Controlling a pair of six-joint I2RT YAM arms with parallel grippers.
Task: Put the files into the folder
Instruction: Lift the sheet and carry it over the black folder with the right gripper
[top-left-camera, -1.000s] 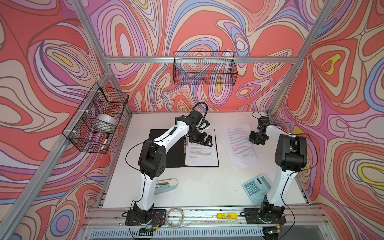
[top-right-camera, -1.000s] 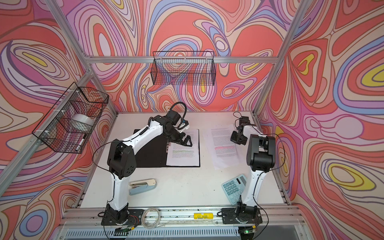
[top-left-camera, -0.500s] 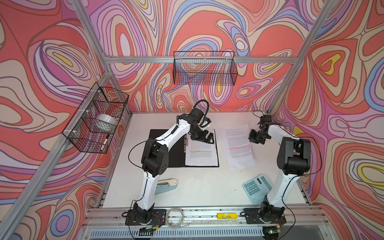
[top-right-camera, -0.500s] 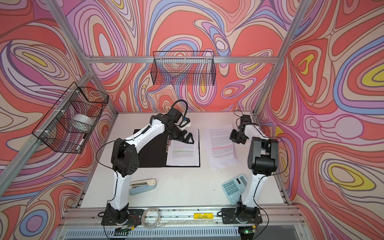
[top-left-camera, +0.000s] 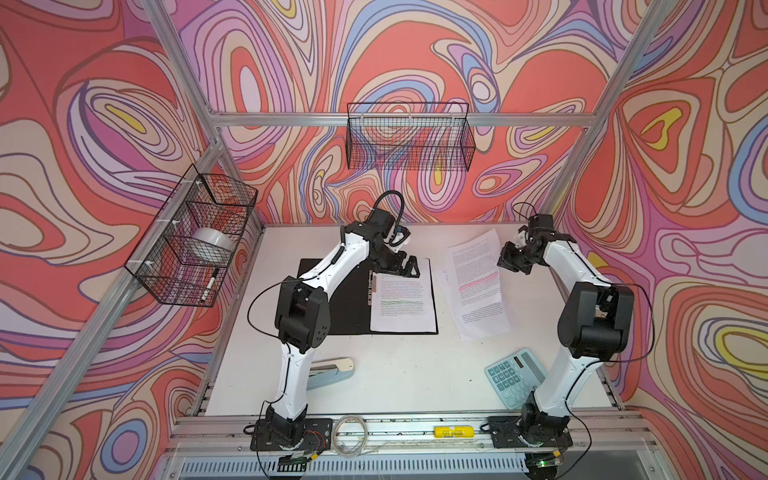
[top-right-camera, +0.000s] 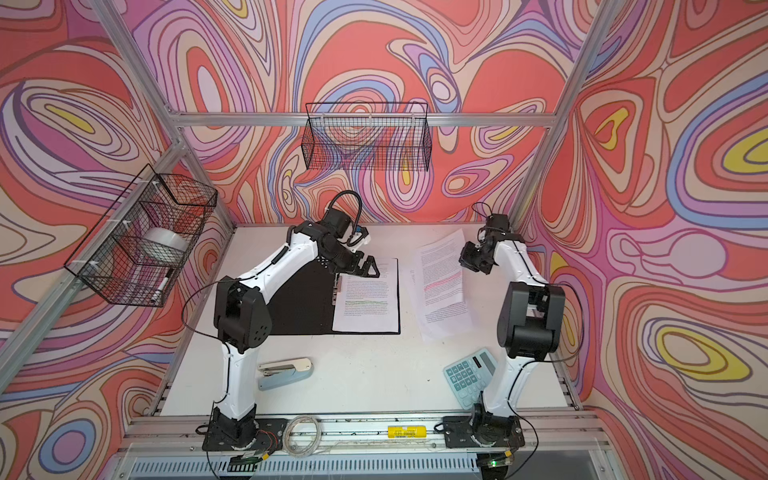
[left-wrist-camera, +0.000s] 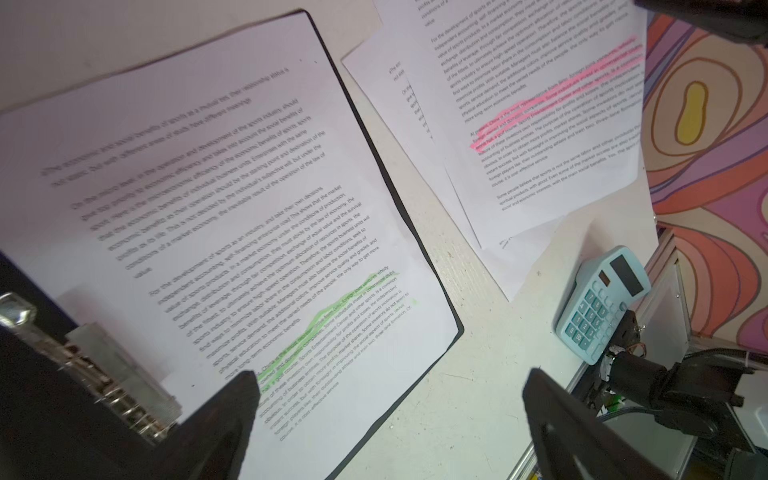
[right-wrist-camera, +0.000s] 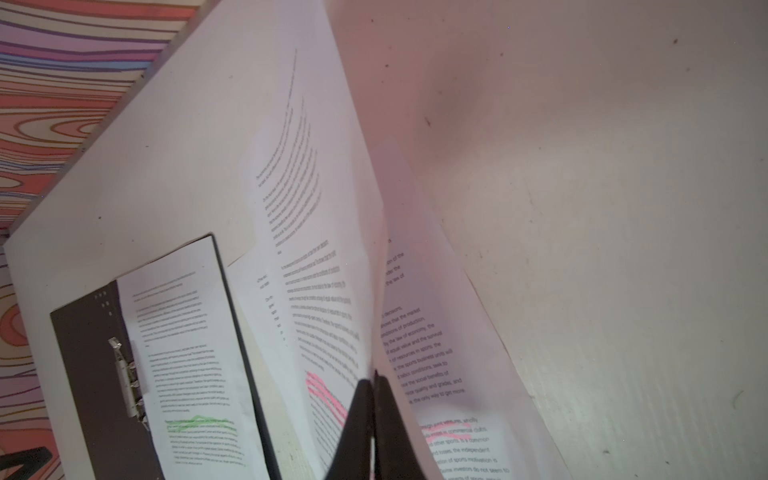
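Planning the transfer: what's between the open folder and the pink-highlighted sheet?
A narrow strip of bare table, then the edge of a lower sheet under the pink-highlighted sheet. Clearest in the left wrist view.

green-marked sheet (left-wrist-camera: 232, 199): "the only way to get more"; "sports entertainment center and other sports"
pink-marked sheet (left-wrist-camera: 540, 137): "some people believe that sports is not the same labor"
sheet under it (right-wrist-camera: 432, 365): "sports business units will"; "investors do not seem to"
yellow label (top-left-camera: 454, 432): too small to read

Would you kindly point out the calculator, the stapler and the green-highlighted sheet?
calculator (top-left-camera: 508, 381): in a top view, keypad.
stapler (top-right-camera: 284, 379): in a top view, blue body.
green-highlighted sheet (left-wrist-camera: 328, 311): left wrist view, green line.
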